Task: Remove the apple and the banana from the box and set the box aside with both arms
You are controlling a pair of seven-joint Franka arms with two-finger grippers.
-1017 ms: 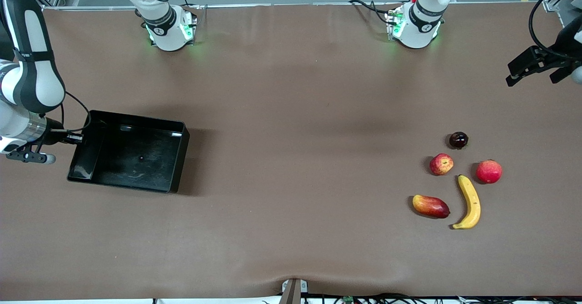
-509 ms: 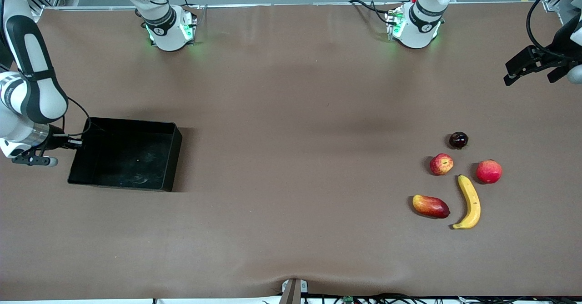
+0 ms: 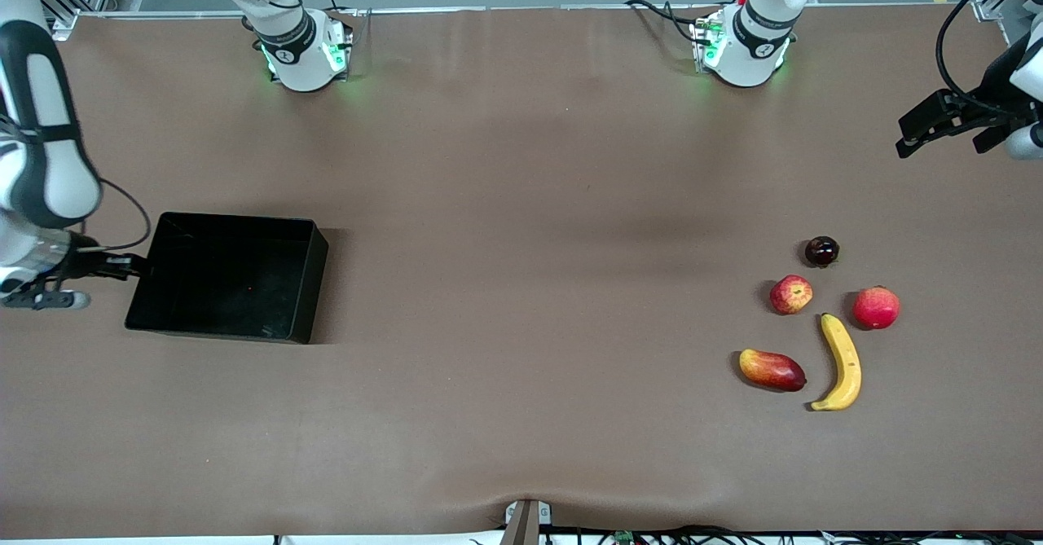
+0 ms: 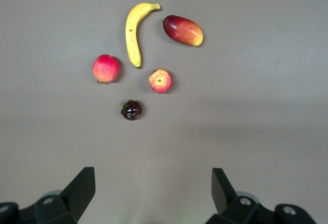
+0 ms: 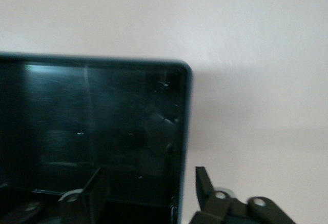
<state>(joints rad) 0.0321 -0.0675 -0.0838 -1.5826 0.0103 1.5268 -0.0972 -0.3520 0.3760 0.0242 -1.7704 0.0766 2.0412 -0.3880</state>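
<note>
- The banana lies nearest the front camera of the fruits, on the tabletop toward the left arm's end, curved, with a red-and-yellow mango just beside it.
- The apple, red streaked with yellow, sits a little farther from the front camera, near the banana's upper tip but apart from it; a plain pinkish-red fruit rests at the banana's tip toward the left arm's end, and a small dark fruit lies farther off still.
- The box, black and glossy, stands flat on the tabletop toward the right arm's end, well apart from the fruits.
- The right hand is at the box's end wall; in the right wrist view its fingers stand spread, one inside the wall and one outside it, not pinching.
- The left hand hangs in the air over the tabletop, well apart from all the fruits, fingers spread wide, holding nothing.
</note>
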